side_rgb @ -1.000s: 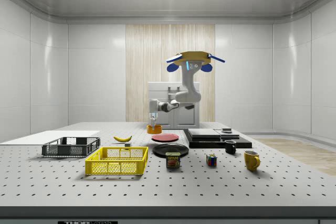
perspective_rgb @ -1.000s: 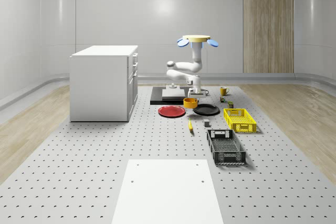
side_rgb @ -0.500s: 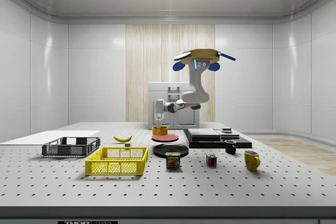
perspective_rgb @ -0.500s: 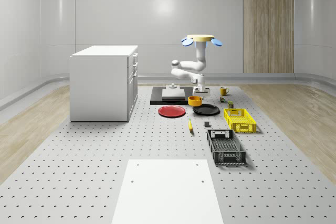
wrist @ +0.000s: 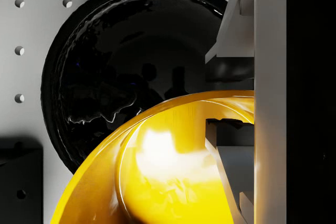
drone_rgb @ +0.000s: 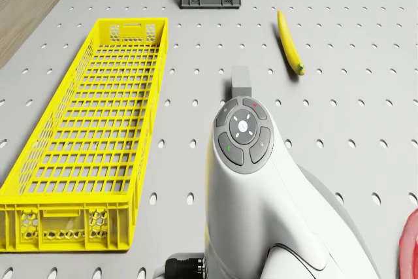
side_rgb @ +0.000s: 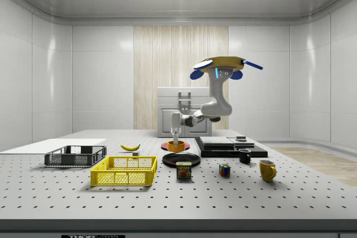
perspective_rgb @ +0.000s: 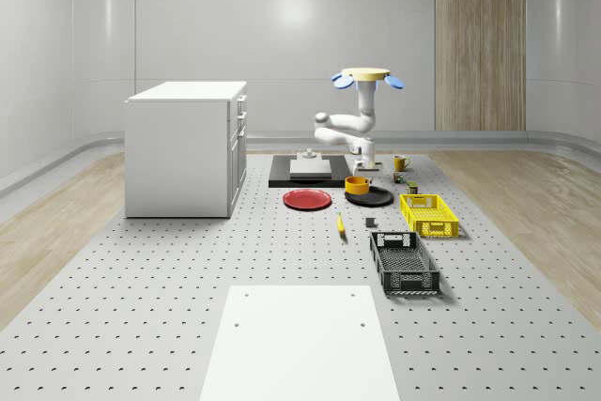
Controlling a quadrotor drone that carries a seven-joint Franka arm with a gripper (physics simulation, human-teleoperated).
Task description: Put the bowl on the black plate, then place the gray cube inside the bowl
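Change: over the last second I am carrying the orange bowl (perspective_rgb: 356, 184) across from beside the red plate (perspective_rgb: 307, 199) toward the black plate (perspective_rgb: 369, 197); drone and arm are shifting with it toward the whole-scene view's right.
Drone: the drone (side_rgb: 220, 64) is hovering above the far part of the worktop (perspective_rgb: 188, 269), near the black platform (side_rgb: 230, 146), with the arm reaching down in front of it.
Hand: the hand (side_rgb: 176, 136) is gripping the bowl's rim, one finger (wrist: 231, 150) inside the wall and the other outside it.
Bowl: it is hanging over the left edge of the black plate in the whole-scene view; in the side view it is looking just clear of the plate, though I cannot be sure it is not touching.
Gray cube: the gray cube (drone_rgb: 240, 80) is sitting on the worktop between the yellow crate (drone_rgb: 91, 129) and the banana (drone_rgb: 290, 50), untouched.
Meaning: I judge the first step nearly done; centring and lowering the bowl are remaining, then the cube.
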